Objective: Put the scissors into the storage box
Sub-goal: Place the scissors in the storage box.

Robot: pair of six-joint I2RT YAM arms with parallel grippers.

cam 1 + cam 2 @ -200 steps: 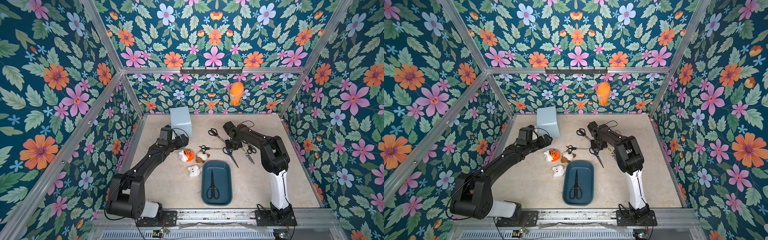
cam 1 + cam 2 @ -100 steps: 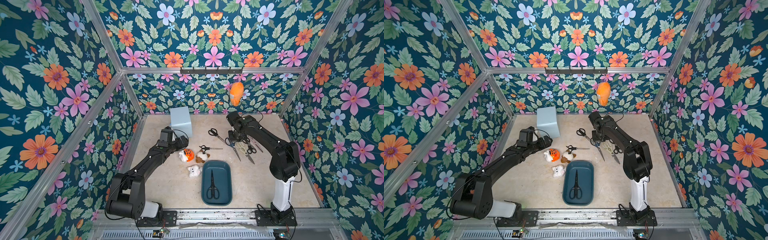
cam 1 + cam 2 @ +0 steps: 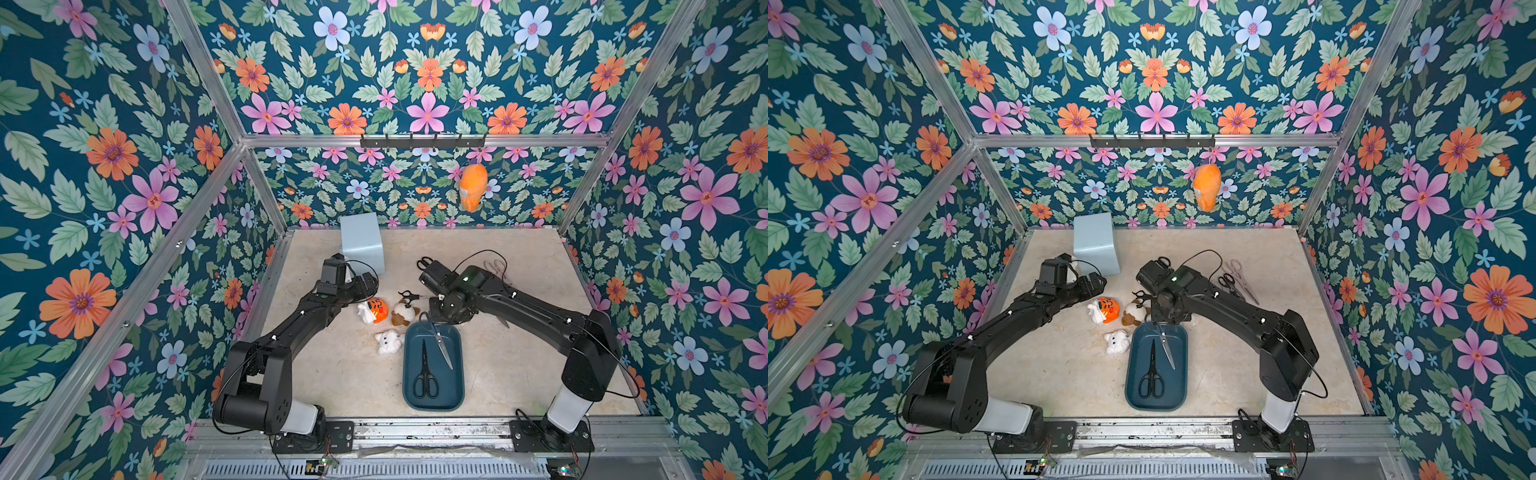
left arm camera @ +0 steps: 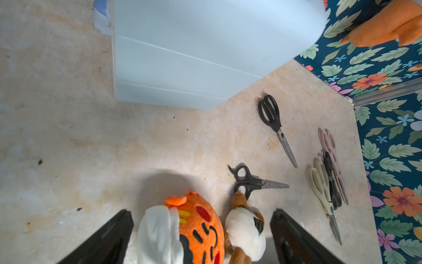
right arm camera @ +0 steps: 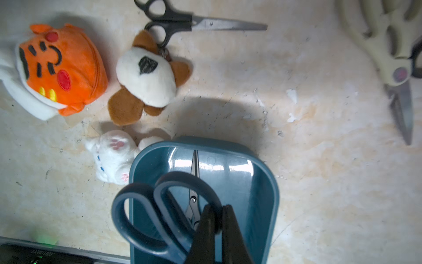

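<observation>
1. The storage box (image 3: 455, 388) lies near the surface's (image 3: 519, 374) front edge, between the two arm bases. Black scissors (image 3: 424, 372) lie flat inside it, handles toward the front.
2. The right end effector (image 5: 218, 209) is clenched on a handle loop of the blue scissors (image 5: 146, 219) above the box's far end. Their blades slant down over the inside, beside the black pair. I cannot tell whether the tip touches the box.
3. A white plush (image 3: 388, 341) touches the box's far left corner. Just beyond it, a tiger plush (image 3: 374, 311) and a brown plush (image 3: 404, 313) sit side by side.
4. The left end effector (image 4: 202, 211) hangs released over those two, holding nothing.
5. Small scissors (image 3: 409, 296) lie behind the brown plush, one loop touching it.
6. Bare surface runs from the box to the right wall, and also left of the plushes.
7. Farther right, beige scissors (image 4: 319, 185), pink scissors (image 4: 331, 148) and a dark pair (image 4: 331, 180) lie bunched together.
8. A long black pair (image 4: 271, 118) lies near the blue cube (image 3: 360, 243) at the back wall.
</observation>
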